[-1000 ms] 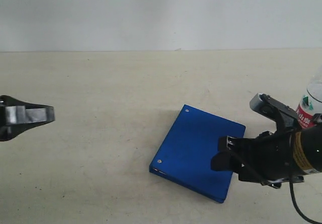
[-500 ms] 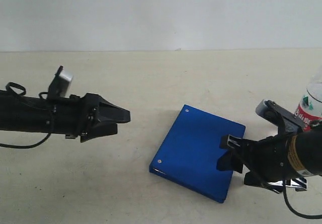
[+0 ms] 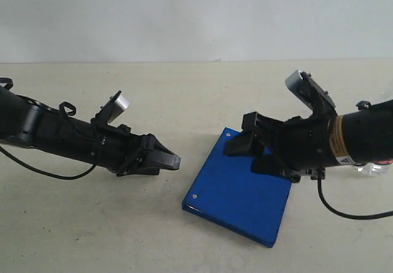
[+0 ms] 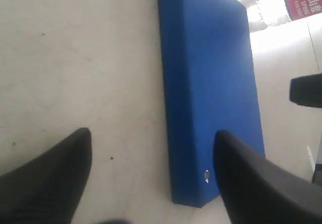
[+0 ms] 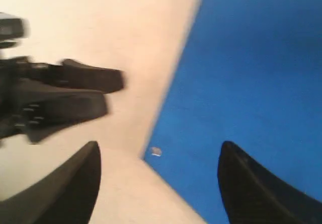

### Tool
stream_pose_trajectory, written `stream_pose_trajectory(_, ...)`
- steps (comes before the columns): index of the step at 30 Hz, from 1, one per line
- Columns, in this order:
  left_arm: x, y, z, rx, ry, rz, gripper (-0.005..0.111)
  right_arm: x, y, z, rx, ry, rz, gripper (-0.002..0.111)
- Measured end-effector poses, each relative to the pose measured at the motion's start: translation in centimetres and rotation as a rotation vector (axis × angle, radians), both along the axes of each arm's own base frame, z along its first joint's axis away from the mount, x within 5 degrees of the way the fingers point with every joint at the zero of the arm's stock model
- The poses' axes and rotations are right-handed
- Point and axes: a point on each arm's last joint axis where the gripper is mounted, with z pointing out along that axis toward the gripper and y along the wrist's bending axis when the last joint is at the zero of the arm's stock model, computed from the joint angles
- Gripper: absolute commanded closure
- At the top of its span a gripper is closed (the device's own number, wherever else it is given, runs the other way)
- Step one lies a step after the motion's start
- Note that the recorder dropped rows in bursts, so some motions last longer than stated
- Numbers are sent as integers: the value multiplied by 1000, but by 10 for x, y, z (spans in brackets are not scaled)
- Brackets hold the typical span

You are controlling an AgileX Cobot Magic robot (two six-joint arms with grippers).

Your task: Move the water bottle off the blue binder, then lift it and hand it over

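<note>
The blue binder (image 3: 236, 190) lies flat on the table, with a silver rivet (image 4: 206, 176) near its corner. My left gripper (image 3: 167, 161) hovers just left of the binder, open and empty; both fingers hang over the bare table. My right gripper (image 3: 245, 145) is open and empty above the binder's far corner (image 5: 241, 83). The water bottle (image 4: 287, 2) is off the binder, on the table beyond its far right corner. In the exterior view only a clear bit of the water bottle (image 3: 373, 170) shows behind the right arm.
The table (image 3: 184, 95) is a pale beige surface with a white wall behind it. The left gripper (image 5: 70, 90) shows in the right wrist view, close to the binder's corner. A black fingertip (image 4: 307, 90) of the right gripper shows in the left wrist view.
My left arm has come in from the left edge up to the binder. My right arm has risen and swung left over the binder's far corner, now covering most of the bottle.
</note>
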Motion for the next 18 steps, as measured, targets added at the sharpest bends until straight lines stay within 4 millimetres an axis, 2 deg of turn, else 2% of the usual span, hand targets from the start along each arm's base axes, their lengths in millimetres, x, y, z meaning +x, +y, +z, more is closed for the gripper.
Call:
stream_pose_trajectory(3, 0, 0, 0, 4, 0, -3, 42, 6, 5, 10, 52, -15, 17, 49)
stream_pose_trajectory(5, 0, 0, 0, 4, 1, -2, 42, 9, 1, 7, -4, 0, -29, 49)
stream_pose_trajectory(11, -1, 0, -1, 6, 17, -8, 42, 4, -14, -13, -126, 56, -153, 49)
stream_pose_trajectory(12, -1, 0, -1, 5, 20, -6, 42, 1, -17, -25, -159, 93, -168, 49)
stream_pose_trajectory(15, -1, 0, -1, 5, 22, -4, 42, -2, -19, -40, -192, 147, -178, 49)
stream_pose_trajectory(18, -1, 0, -1, 4, 23, -3, 42, -2, -19, -43, -184, 160, -186, 49)
